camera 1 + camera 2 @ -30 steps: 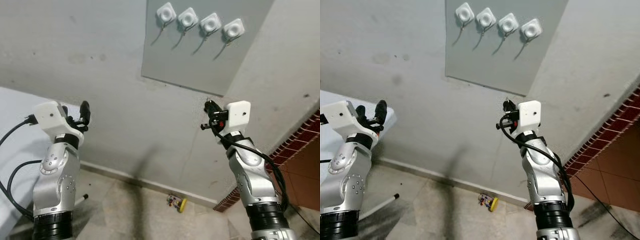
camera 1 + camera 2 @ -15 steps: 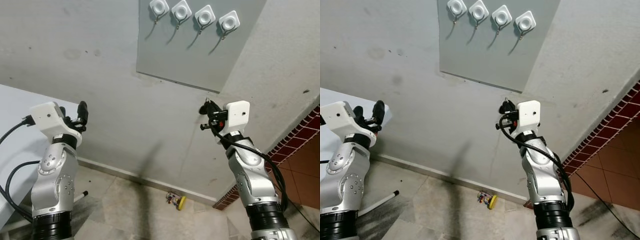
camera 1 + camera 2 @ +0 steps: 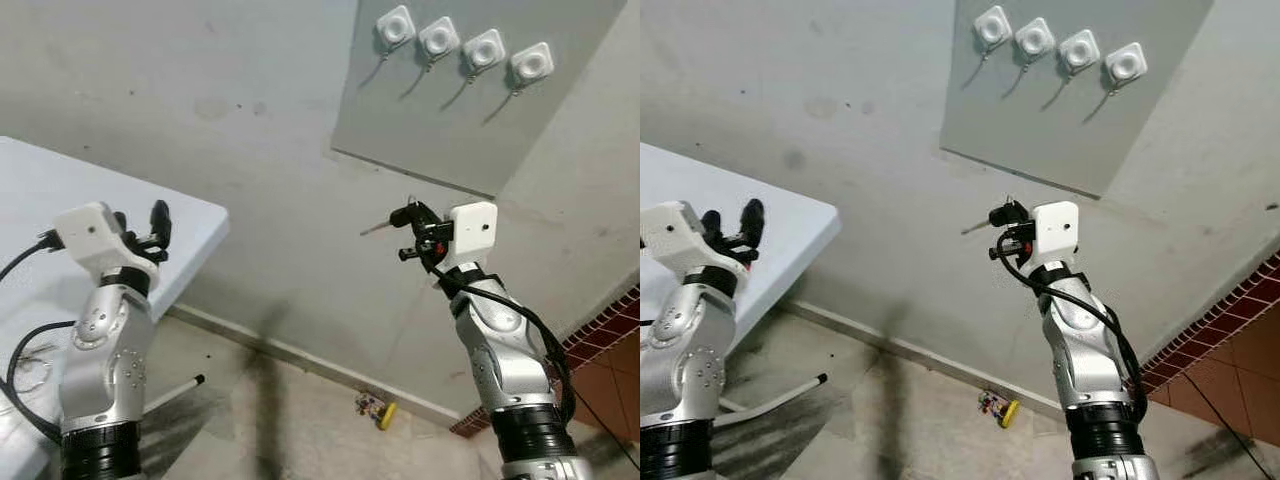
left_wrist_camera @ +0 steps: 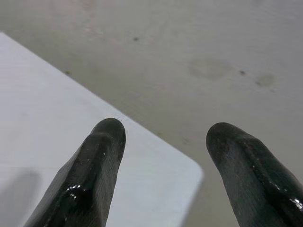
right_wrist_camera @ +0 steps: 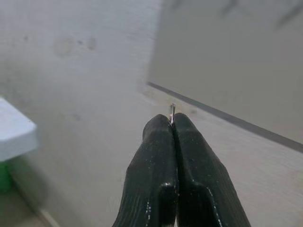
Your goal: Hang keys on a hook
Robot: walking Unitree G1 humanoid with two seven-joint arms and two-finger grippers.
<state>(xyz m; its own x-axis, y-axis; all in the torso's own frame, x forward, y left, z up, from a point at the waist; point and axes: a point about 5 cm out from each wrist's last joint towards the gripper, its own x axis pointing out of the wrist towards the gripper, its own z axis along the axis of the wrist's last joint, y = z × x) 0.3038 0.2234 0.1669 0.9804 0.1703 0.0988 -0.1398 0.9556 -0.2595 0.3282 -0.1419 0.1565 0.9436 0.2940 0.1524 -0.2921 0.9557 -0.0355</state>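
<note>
Four white square hooks [image 3: 461, 43] sit in a row on a grey panel [image 3: 440, 130] high on the wall. My right gripper [image 3: 402, 214] is raised below the panel's lower edge, well under the hooks. It is shut on a thin metal piece [image 3: 374, 228] that sticks out toward the left. In the right wrist view only a silver sliver [image 5: 172, 111] shows between the closed fingertips. I cannot tell whether it is a key or a ring. My left gripper [image 3: 142, 222] is held up at the left, open and empty, over the table's corner [image 4: 187, 172].
A white table [image 3: 60, 190] fills the left side, with a thin cable [image 3: 30, 370] on it and a leg [image 3: 175, 390] on the floor. A small yellow and coloured object [image 3: 375, 407] lies on the floor by the wall. Red brick tiles [image 3: 610, 330] are at the right.
The whole view has swung, so the hooks and panel now sit further right and more of the table shows. The metal piece now sticks out visibly from my right gripper. Both arms keep their pose.
</note>
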